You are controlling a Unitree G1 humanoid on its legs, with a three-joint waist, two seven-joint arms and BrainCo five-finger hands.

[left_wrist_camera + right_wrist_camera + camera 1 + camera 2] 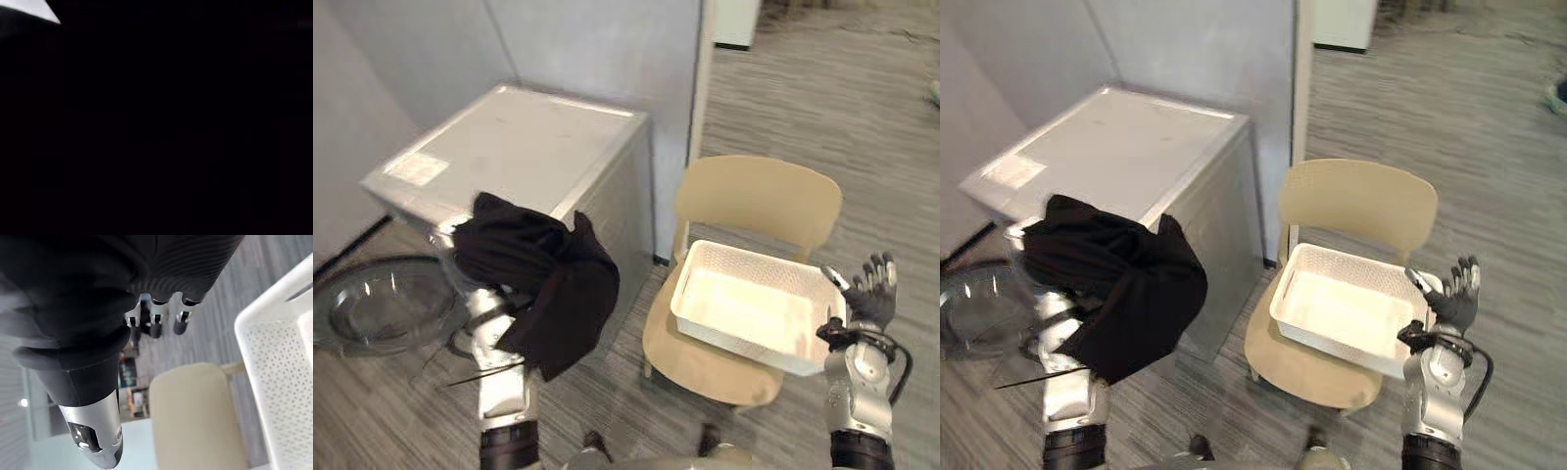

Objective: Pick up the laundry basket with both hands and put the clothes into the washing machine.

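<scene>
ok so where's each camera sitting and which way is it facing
Left eye view: on the head, looking down at washing machine, black garment over the left arm, basket on chair; right robot hand raised, open.
Right eye view: beside it, same scene and arms.
Left wrist view: on the left wrist, facing dark cloth, probably the garment.
Right wrist view: on the right wrist, along its robot hand toward basket and chair.
Shared: basket and chair.

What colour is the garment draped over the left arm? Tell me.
The garment is plain black, clearest in the left eye view.
</scene>
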